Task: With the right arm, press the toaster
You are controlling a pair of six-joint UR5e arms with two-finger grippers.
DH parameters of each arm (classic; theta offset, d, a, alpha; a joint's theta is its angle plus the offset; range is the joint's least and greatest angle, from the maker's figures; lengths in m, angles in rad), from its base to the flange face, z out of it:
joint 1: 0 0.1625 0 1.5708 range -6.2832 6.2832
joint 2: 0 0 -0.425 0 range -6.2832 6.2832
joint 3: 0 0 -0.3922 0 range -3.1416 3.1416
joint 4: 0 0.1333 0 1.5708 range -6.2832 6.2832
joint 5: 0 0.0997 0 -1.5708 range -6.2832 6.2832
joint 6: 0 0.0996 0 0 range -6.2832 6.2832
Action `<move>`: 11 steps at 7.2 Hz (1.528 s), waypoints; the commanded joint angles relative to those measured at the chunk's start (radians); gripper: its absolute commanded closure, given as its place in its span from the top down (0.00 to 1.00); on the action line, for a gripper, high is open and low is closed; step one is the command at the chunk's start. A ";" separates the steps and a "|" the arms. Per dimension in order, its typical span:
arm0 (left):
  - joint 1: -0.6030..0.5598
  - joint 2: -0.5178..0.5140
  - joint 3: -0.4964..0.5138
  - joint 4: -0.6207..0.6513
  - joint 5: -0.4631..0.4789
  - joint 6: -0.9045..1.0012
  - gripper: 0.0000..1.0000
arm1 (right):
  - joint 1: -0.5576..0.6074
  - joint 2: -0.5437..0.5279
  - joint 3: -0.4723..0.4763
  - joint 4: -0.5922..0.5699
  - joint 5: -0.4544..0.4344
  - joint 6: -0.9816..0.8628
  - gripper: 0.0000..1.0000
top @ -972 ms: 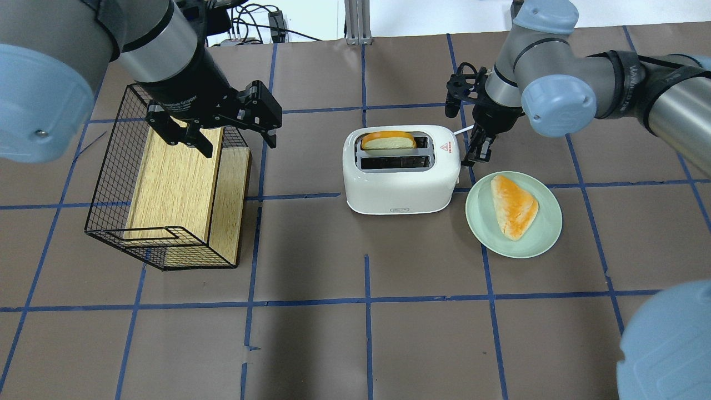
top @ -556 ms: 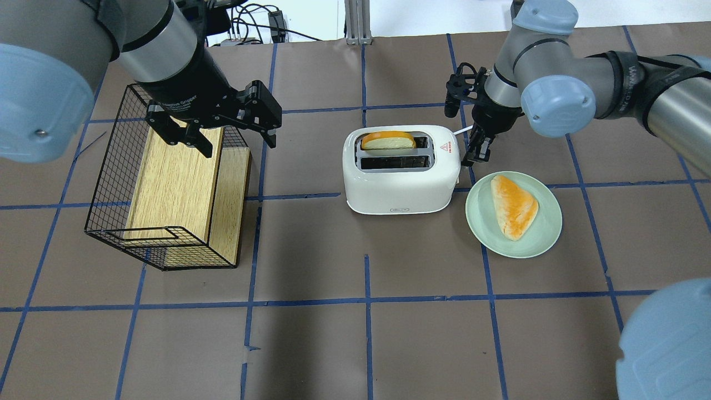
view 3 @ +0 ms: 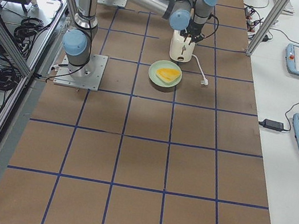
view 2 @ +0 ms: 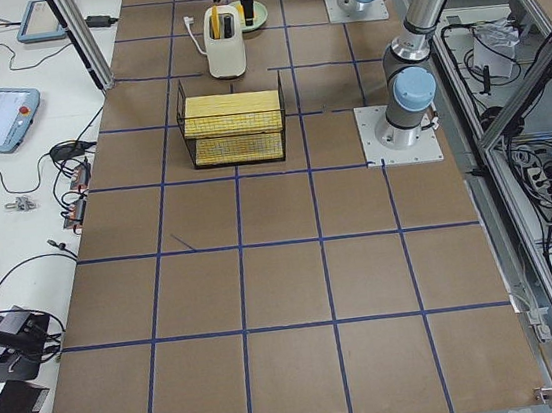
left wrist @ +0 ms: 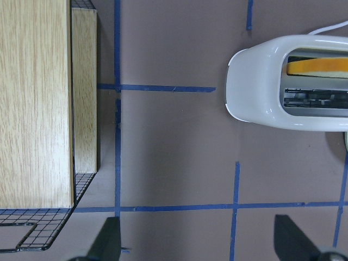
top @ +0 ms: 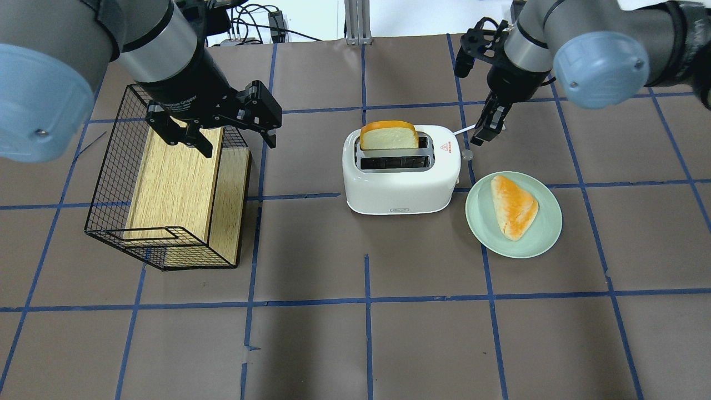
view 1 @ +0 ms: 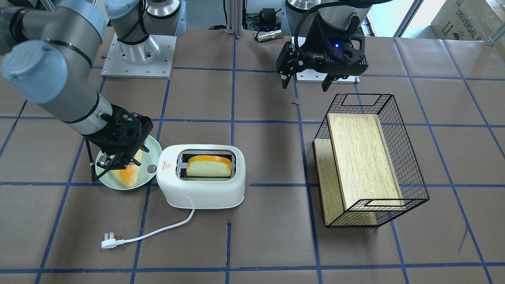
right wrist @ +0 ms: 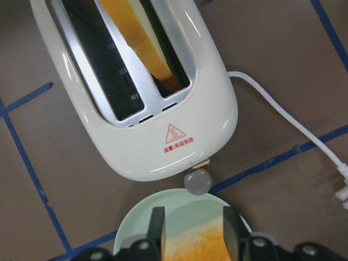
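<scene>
The white toaster stands mid-table with a slice of bread sticking up out of its far slot. Its grey knob juts from the end nearest the plate. My right gripper hangs above and just behind that end, clear of the knob, its thin fingers a little apart and empty. In the right wrist view the knob lies just ahead of the fingertips, with the toaster beyond. In the front view the right gripper hangs over the plate beside the toaster. My left gripper is open and empty over the wire basket.
A pale green plate with a bread slice lies right beside the toaster's knob end. A black wire basket holding a wooden block stands on the left. The toaster's white cord and plug trail across the table.
My right gripper has lifted up and back from the toaster's knob end. The bread has risen higher out of the slot. The left arm has not moved.
</scene>
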 commanded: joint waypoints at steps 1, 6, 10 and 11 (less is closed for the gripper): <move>0.000 0.000 0.000 0.000 0.000 0.000 1.00 | -0.003 -0.104 -0.008 0.090 -0.046 0.347 1.00; -0.001 0.000 0.000 0.000 -0.002 0.000 1.00 | 0.006 -0.224 0.018 0.119 -0.074 0.778 1.00; -0.001 0.000 0.000 0.000 0.000 0.000 1.00 | 0.006 -0.224 0.008 0.122 -0.126 0.812 1.00; -0.001 0.000 0.000 0.000 -0.002 0.000 1.00 | 0.006 -0.224 0.008 0.122 -0.124 0.812 1.00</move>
